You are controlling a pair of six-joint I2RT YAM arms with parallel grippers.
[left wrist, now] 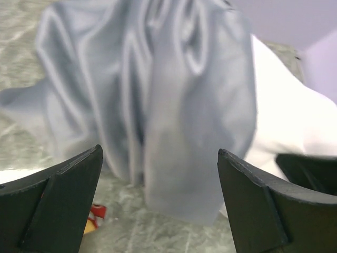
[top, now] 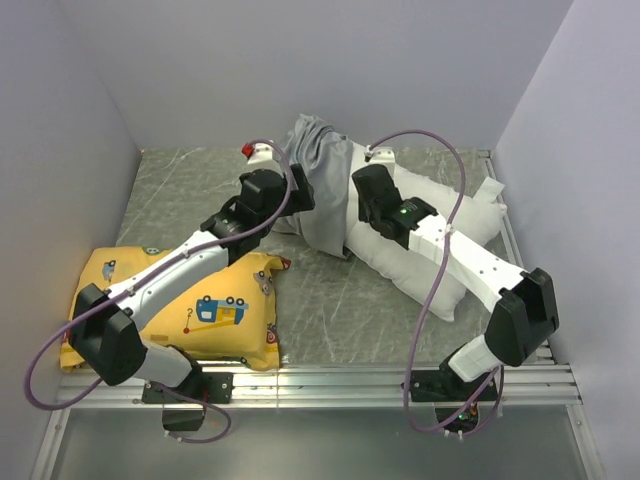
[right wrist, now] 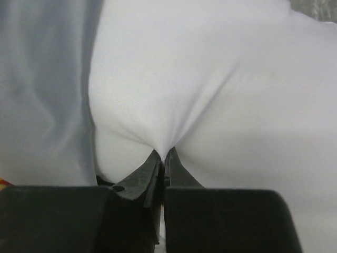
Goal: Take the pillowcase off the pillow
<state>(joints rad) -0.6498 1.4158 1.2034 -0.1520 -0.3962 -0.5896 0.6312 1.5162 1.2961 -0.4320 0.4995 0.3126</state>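
The grey pillowcase (top: pixel 318 175) lies bunched over the far left end of the white pillow (top: pixel 470 225), which stretches bare to the right. My left gripper (top: pixel 300 192) is open and empty at the pillowcase's left side; in the left wrist view the crumpled grey cloth (left wrist: pixel 158 105) hangs just beyond the spread fingers (left wrist: pixel 63 200). My right gripper (top: pixel 362 205) rests on the pillow next to the pillowcase's edge. In the right wrist view it (right wrist: pixel 164 154) is shut, pinching a fold of the white pillow (right wrist: pixel 221 95), with grey pillowcase (right wrist: pixel 42 89) at left.
A yellow pillow with cartoon vehicle print (top: pixel 200 305) lies at the near left under my left arm. Grey walls close in the table on the left, far and right sides. A metal rail (top: pixel 330 380) runs along the near edge.
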